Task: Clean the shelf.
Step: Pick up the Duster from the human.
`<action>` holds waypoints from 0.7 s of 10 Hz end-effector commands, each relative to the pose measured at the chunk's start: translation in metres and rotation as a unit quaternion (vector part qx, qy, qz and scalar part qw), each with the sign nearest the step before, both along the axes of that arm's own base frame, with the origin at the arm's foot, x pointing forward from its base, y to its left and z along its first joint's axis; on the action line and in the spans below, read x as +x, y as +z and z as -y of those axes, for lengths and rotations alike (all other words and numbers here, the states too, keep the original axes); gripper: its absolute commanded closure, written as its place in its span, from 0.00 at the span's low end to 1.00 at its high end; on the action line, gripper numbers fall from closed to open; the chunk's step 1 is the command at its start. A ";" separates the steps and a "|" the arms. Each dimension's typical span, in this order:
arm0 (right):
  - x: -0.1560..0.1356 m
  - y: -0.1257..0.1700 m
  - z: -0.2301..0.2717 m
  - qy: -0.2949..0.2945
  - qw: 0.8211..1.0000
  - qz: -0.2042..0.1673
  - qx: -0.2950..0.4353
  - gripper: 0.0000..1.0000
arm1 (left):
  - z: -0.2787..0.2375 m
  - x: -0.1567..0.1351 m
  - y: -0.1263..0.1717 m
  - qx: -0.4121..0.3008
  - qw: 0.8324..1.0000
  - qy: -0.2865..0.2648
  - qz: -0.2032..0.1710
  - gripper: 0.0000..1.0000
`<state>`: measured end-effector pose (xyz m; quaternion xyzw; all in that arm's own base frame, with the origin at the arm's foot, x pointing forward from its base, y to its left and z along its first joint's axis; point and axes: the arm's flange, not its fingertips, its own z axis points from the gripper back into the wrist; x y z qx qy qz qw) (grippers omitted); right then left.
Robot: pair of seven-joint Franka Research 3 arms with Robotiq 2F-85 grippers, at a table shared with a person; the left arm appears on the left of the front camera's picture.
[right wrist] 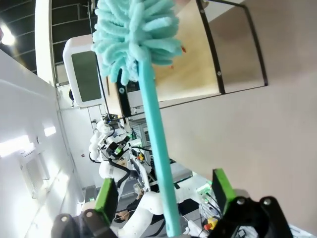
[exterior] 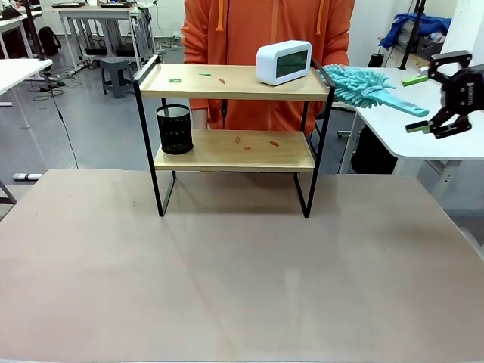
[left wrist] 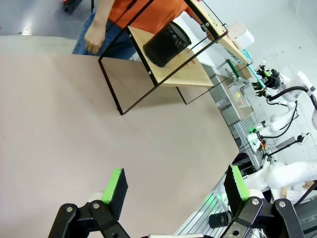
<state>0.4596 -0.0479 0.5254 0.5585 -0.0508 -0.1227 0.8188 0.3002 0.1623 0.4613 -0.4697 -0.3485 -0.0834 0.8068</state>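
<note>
Left tool [left wrist: 176, 173] empty, wide; right tool [right wrist: 162, 181] wide around fluffy teal duster [right wrist: 133, 34] (slim handle, ungripped).

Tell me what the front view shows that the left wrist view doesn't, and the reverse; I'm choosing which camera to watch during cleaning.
Front view adds small scraps on both boards and the teal duster, its handle between the right gripper's open fingers. Left wrist view adds the left gripper's open fingers above the table and the person's hand beside the shelf. Both show shelf, table, the white clock on the top board, the black mesh cup on the lower board and the person's orange top.
</note>
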 end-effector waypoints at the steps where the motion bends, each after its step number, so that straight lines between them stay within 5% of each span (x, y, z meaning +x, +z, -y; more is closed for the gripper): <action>1: 0.013 0.006 -0.007 -0.020 1.000 0.012 0.016 0.00 | 0.000 0.001 0.001 -0.005 1.000 -0.001 0.017 0.00; 4: 0.017 0.002 -0.011 -0.019 0.999 0.018 0.022 0.00 | 0.000 0.001 0.001 -0.005 1.000 -0.001 0.017 0.00; 5: 0.020 -0.002 -0.012 -0.030 0.999 0.020 0.013 0.60 | 0.000 0.001 0.001 -0.005 1.000 -0.001 0.017 0.00; 6: 0.022 -0.004 -0.013 -0.032 0.999 0.022 0.017 0.60 | 0.000 0.001 0.001 -0.005 1.000 -0.001 0.017 0.00; 7: 0.023 -0.006 -0.013 -0.036 0.999 0.029 0.025 1.00 | 0.000 0.001 0.001 -0.005 1.000 -0.001 0.017 0.00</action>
